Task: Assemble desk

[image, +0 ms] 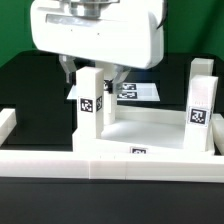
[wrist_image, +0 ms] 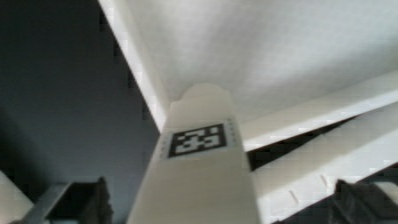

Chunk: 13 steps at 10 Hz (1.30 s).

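The desk top (image: 150, 133) lies flat on the table, white, with a tag on its front edge. A white square leg (image: 92, 105) stands upright at its corner on the exterior view's left, tag facing front. A second leg (image: 200, 100) stands upright at the corner on the exterior view's right. My gripper (image: 91, 75) hangs over the first leg, open, with a finger on either side of its upper end. In the wrist view the leg (wrist_image: 205, 130) runs between the dark fingers (wrist_image: 80, 203), with a gap on both sides, and the desk top (wrist_image: 267, 55) shows behind it.
A long white border rail (image: 110, 166) runs along the front and turns up the exterior view's left side (image: 6, 125). The marker board (image: 138, 91) lies flat behind the desk top. The table surface is black.
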Each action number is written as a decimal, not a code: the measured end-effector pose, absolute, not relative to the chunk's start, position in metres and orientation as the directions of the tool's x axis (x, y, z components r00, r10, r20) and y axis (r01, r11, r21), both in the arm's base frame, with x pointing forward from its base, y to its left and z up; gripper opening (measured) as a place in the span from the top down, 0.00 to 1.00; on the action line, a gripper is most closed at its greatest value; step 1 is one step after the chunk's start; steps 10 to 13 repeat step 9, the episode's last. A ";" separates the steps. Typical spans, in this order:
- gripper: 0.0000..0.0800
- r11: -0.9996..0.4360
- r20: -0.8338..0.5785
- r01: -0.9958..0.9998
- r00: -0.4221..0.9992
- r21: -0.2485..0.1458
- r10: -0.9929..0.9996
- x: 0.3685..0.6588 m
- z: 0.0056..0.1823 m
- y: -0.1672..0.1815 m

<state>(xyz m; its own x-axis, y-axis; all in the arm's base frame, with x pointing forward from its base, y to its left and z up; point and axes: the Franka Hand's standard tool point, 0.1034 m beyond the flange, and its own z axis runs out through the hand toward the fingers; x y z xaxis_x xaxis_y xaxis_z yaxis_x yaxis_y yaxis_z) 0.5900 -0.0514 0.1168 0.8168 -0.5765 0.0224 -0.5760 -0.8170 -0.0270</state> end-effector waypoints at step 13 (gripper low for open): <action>0.19 -0.797 0.009 -0.603 0.797 -0.040 -0.604 0.587 0.127 -0.034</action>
